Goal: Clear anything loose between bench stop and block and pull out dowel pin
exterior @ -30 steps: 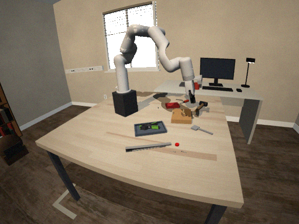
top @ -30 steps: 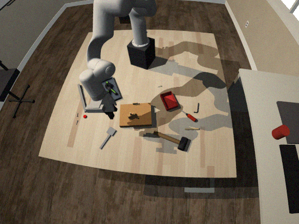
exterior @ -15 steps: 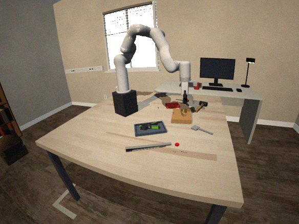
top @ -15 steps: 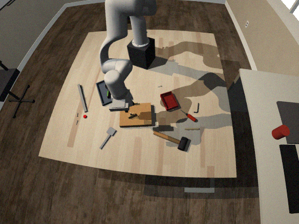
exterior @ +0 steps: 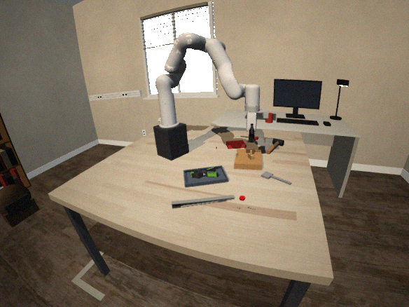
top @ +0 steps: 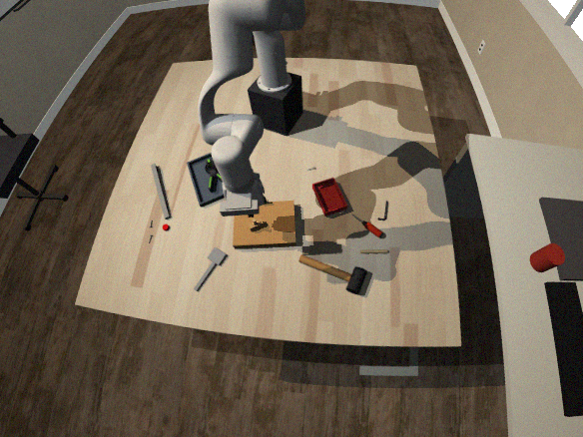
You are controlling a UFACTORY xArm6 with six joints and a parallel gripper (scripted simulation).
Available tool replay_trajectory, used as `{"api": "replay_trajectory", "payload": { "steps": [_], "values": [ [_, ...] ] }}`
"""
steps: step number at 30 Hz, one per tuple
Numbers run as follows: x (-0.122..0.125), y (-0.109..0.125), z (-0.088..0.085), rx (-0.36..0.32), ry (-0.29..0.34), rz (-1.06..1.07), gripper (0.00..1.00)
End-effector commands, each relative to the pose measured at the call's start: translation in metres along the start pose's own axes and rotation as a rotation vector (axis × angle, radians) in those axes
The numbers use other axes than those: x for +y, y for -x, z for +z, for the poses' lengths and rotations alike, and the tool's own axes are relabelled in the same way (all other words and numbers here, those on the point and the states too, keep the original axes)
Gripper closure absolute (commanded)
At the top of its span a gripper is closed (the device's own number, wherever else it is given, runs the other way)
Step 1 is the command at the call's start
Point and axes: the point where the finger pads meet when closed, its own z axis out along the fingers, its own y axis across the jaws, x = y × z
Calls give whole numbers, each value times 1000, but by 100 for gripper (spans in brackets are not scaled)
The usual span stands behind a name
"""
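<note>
The tan bench board [top: 265,230] lies mid-table and also shows in the side view [exterior: 248,161]. A small wooden block [exterior: 251,155] sits on it with a short pin standing up from it. In the overhead view the block area [top: 261,225] is small, dark and shadowed, so the stop and any clamp there are hard to tell apart. My gripper [exterior: 251,139] points straight down just above the block, shut, with nothing between the fingers. In the overhead view my wrist [top: 242,200] hides the fingers.
A dark tray [top: 207,179] with a green-handled tool lies left of the board. A red tray [top: 329,197], a red screwdriver [top: 369,227], a loose dowel [top: 374,251] and a mallet [top: 335,273] lie to the right. A grey ruler [top: 161,191] and a scraper [top: 210,268] lie left.
</note>
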Motion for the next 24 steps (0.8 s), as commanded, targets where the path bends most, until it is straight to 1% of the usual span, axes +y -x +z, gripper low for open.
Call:
{"api": "replay_trajectory", "payload": {
  "steps": [1, 10, 19, 24],
  "values": [
    [0, -2, -2, 4, 1, 0, 100],
    [0, -2, -2, 4, 1, -31, 100],
    [-1, -2, -2, 4, 2, -350, 100],
    [-1, -2, -2, 4, 3, -405, 100]
  ]
}}
